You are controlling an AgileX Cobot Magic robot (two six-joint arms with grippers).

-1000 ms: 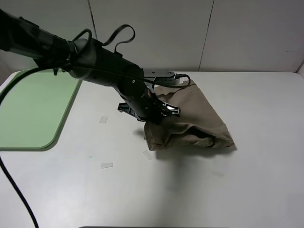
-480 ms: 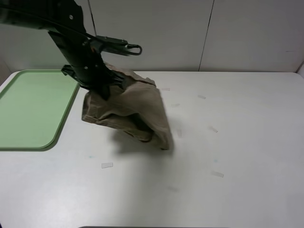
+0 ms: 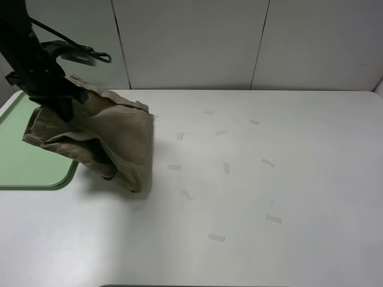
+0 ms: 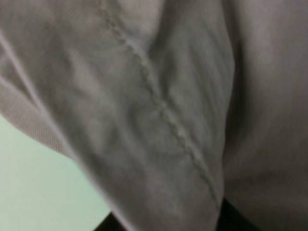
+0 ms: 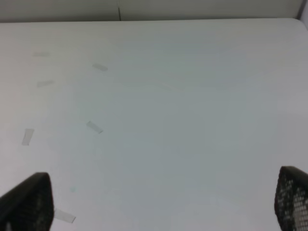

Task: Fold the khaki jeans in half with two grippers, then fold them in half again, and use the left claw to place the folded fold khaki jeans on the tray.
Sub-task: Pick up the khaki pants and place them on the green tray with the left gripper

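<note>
The folded khaki jeans (image 3: 105, 140) hang in the air from my left claw (image 3: 60, 104), which is shut on their upper edge at the far left of the exterior view. They dangle over the right edge of the mint-green tray (image 3: 24, 161). The left wrist view is filled by khaki cloth (image 4: 159, 106) with a seam, and a bit of green tray (image 4: 38, 192) shows below it. My right gripper (image 5: 159, 202) is open and empty over bare table; only its two black fingertips (image 5: 29, 199) show. It is out of the exterior view.
Several small clear tape marks (image 3: 216, 238) lie scattered on the white table (image 3: 269, 179), also in the right wrist view (image 5: 94, 127). A pale panelled wall (image 3: 239, 42) stands behind the table.
My left claw has carried the folded jeans leftward from mid-table to the tray's right edge, lifting them off the table. The tape marks they covered now show.
</note>
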